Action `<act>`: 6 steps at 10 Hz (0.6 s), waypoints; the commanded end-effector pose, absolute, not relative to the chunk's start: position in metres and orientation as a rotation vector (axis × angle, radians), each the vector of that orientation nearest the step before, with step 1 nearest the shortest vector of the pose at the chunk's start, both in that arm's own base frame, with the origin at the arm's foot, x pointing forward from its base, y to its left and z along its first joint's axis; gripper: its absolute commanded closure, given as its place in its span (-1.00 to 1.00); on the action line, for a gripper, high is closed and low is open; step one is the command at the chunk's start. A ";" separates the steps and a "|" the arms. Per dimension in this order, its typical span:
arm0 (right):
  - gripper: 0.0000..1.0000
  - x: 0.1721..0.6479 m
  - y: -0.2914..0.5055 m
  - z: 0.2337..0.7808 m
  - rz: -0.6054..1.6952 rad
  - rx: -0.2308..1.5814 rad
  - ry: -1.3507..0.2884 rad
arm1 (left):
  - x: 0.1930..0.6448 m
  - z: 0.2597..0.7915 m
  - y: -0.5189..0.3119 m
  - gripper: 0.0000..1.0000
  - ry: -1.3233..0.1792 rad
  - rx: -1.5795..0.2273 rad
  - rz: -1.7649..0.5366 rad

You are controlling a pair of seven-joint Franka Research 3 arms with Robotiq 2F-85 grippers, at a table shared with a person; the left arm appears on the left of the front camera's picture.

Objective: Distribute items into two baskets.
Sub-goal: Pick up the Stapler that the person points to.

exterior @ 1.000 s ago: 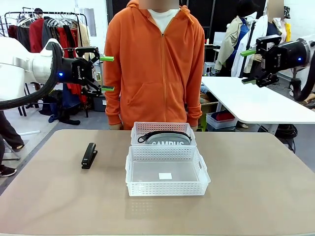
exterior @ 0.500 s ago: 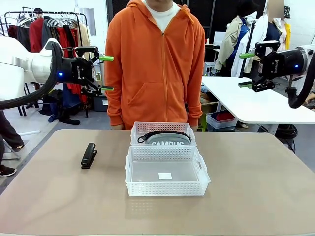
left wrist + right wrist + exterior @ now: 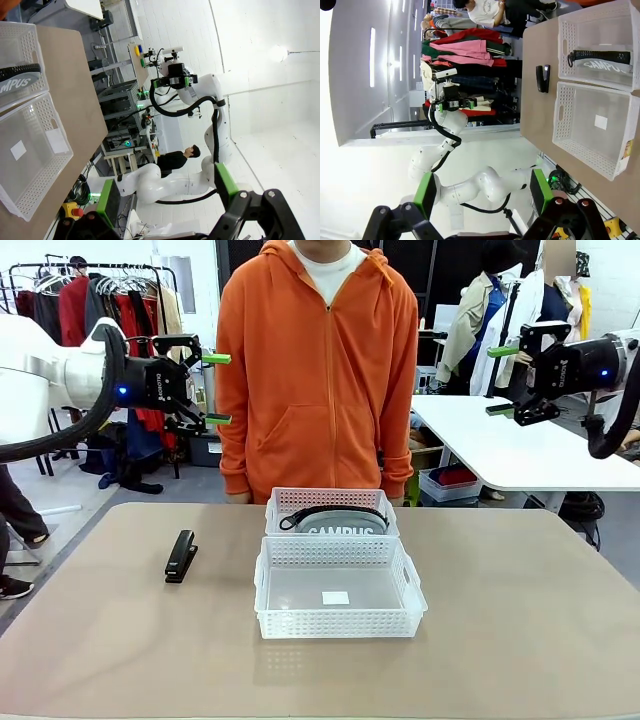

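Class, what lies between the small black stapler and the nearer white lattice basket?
Bare tan tabletop, seen in the front view; the small black stapler and the nearer translucent white lattice basket stand apart.

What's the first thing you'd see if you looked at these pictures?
The person in the bright orange hoodie behind the table jumps out first. Next come the two white baskets mid-table: the far basket holds a grey CAMPUS pencil case, the near basket is empty, and a black stapler lies left of them.
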State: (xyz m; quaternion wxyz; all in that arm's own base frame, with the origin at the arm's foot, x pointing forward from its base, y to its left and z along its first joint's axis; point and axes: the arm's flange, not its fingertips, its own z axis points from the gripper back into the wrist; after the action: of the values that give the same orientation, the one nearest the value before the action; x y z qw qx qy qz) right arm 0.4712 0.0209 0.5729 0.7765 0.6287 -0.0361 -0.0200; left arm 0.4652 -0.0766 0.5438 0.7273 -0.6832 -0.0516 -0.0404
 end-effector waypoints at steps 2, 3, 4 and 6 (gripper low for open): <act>-1.00 0.470 0.020 0.577 -0.037 1.359 -0.087 | 0.464 0.545 -0.077 -1.00 -0.115 -1.507 -0.091; -1.00 0.470 0.020 0.577 -0.037 1.359 -0.087 | 0.464 0.545 -0.077 -1.00 -0.115 -1.507 -0.091; -1.00 0.470 0.020 0.577 -0.037 1.359 -0.087 | 0.464 0.545 -0.077 -1.00 -0.115 -1.507 -0.091; -1.00 0.470 0.020 0.577 -0.037 1.359 -0.087 | 0.464 0.545 -0.077 -1.00 -0.115 -1.507 -0.091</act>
State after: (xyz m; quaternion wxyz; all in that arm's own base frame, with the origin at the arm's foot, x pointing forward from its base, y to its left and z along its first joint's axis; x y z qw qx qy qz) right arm 0.4712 0.0209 0.5729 0.7765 0.6287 -0.0361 -0.0200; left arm 0.4652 -0.0766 0.5438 0.7273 -0.6832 -0.0516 -0.0404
